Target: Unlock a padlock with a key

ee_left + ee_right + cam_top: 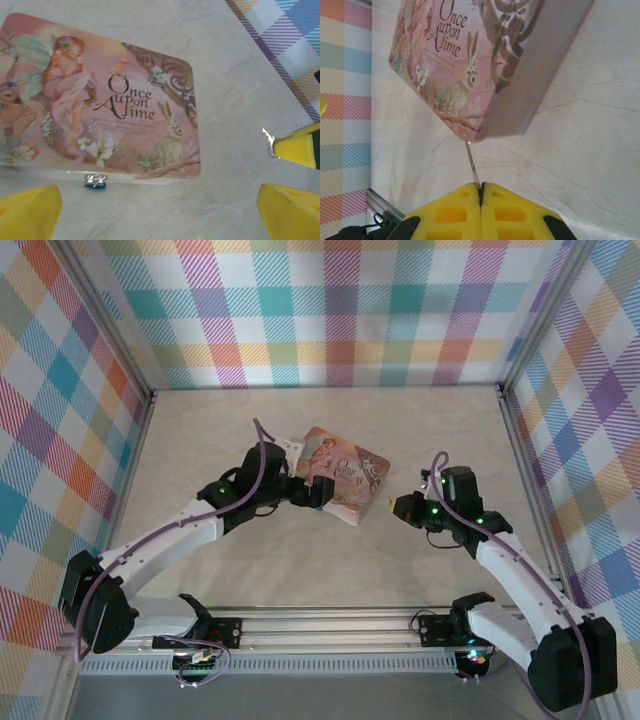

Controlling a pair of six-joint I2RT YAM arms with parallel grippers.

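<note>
While the right gripper (480, 189) is pinching the key (472, 161) tip-forward | left gripper (160, 209) is hanging wide open near the padlock (95, 181) | advising: bracing the padlock first, keyhole facing the key

Non-task items on record: one printed tin, the counter surface, the enclosure.

Pink rectangular tin (352, 472) with rounded corners lies flat, lid up, near the middle of the counter (300, 565), turned askew to its edges. The lid print shows a winged fairy, a rabbit, white flowers, dark scrollwork and the words "Once upon A time"; the side wall is plain pinkish. Counter pale, marbled with faint veins. Pastel plaid walls (330, 310) stand left, far and right, set in a metal frame (330, 388). A metal rail (330, 640) runs along the near edge.
</note>
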